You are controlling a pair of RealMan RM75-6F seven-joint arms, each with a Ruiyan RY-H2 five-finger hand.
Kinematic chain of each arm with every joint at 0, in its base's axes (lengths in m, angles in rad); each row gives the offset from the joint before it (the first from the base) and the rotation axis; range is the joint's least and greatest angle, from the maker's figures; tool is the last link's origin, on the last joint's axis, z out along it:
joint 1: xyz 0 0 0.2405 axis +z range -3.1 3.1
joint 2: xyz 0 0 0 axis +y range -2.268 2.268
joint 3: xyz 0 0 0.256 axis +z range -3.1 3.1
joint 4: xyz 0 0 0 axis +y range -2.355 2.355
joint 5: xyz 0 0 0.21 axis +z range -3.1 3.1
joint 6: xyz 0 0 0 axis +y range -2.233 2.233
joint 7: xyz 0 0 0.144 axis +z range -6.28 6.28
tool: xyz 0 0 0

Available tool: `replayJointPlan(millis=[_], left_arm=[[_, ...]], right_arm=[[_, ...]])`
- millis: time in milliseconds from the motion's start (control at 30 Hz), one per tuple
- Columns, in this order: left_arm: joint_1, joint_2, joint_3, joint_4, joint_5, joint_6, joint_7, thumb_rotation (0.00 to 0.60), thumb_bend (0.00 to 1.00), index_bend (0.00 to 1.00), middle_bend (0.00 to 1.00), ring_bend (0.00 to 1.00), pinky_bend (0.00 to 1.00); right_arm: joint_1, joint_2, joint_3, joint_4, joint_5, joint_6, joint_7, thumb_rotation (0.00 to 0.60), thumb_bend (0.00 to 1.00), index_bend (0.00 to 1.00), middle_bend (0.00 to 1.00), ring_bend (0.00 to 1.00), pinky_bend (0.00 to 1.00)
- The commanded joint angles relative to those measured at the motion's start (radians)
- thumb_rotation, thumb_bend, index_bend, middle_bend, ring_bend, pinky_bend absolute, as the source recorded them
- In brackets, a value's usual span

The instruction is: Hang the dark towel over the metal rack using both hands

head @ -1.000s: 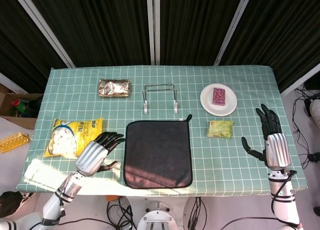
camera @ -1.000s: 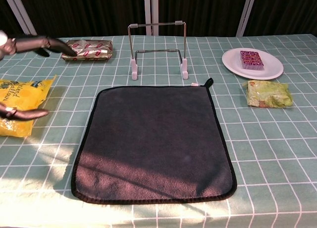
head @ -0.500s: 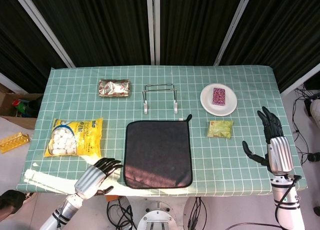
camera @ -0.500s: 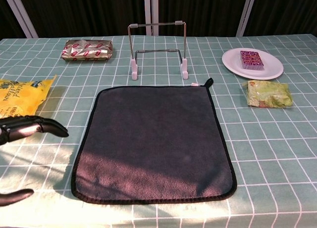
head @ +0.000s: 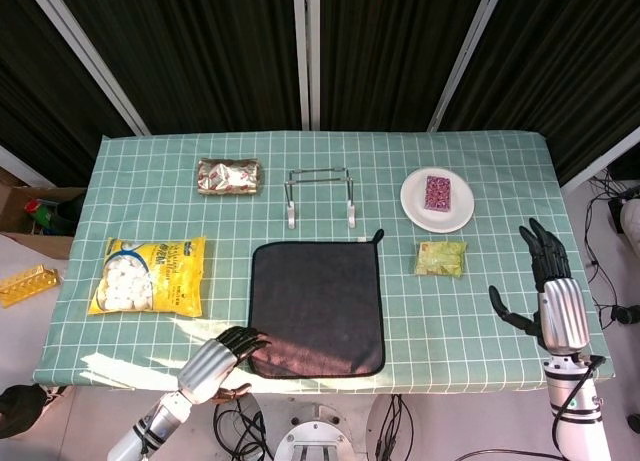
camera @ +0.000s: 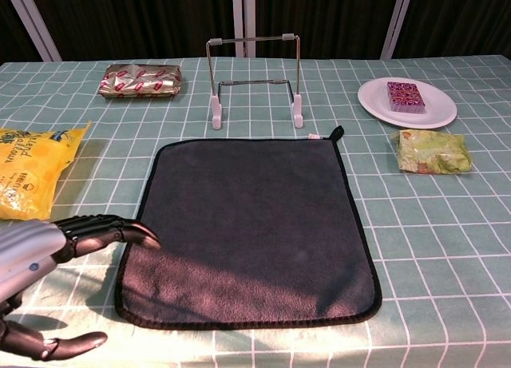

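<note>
The dark towel [head: 317, 307] [camera: 249, 227] lies flat on the green checked tablecloth, its hanging loop at the far right corner. Behind it stands the metal rack [head: 319, 195] [camera: 255, 81] on white feet, with nothing on it. My left hand [head: 218, 366] [camera: 48, 260] hovers at the towel's near left corner, fingers spread over the edge and thumb below, holding nothing. My right hand [head: 552, 296] is raised near the table's right edge, fingers apart and empty; the chest view does not show it.
A yellow snack bag [head: 148, 275] [camera: 28, 170] lies left of the towel. A foil packet [head: 229, 176] [camera: 141, 80] sits at the back left. A white plate [head: 437, 200] [camera: 406, 103] with a purple block and a green packet [head: 440, 258] [camera: 432, 152] lie to the right.
My left hand has moved from beside the snack bag toward me and rightward to the towel's near left corner. My right hand has barely moved.
</note>
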Motion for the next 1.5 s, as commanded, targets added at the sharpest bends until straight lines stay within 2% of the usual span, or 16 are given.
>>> replayJointPlan(millis=[33,700,1067,1233,1500], left_arm=[[-0.015,-0.021,-0.012,0.015,-0.010,-0.024,-0.019,0.600,0.23,0.22,0.18,0.16,0.21],[-0.051,-0.061,-0.045,0.060,-0.049,-0.072,-0.030,0.600,0.27,0.27,0.18,0.16,0.21],[-0.062,-0.075,-0.043,0.079,-0.052,-0.074,-0.055,0.600,0.36,0.49,0.18,0.16,0.21],[-0.061,-0.080,-0.035,0.078,-0.054,-0.076,-0.063,0.600,0.46,0.58,0.18,0.16,0.21],[-0.067,-0.084,-0.042,0.063,-0.060,-0.070,-0.100,0.600,0.53,0.65,0.19,0.16,0.21]], right_arm=[[-0.002,0.001,0.000,0.005,0.002,-0.001,0.005,0.600,0.33,0.00,0.00,0.00,0.00],[-0.013,-0.010,-0.003,0.027,-0.002,-0.004,0.015,0.600,0.34,0.00,0.00,0.00,0.00],[-0.021,-0.008,-0.002,0.037,0.005,-0.002,0.027,0.600,0.36,0.00,0.00,0.00,0.00],[-0.024,-0.008,-0.003,0.041,0.005,-0.002,0.032,0.600,0.36,0.00,0.00,0.00,0.00],[-0.028,-0.015,-0.006,0.056,0.008,-0.006,0.040,0.600,0.36,0.00,0.00,0.00,0.00]])
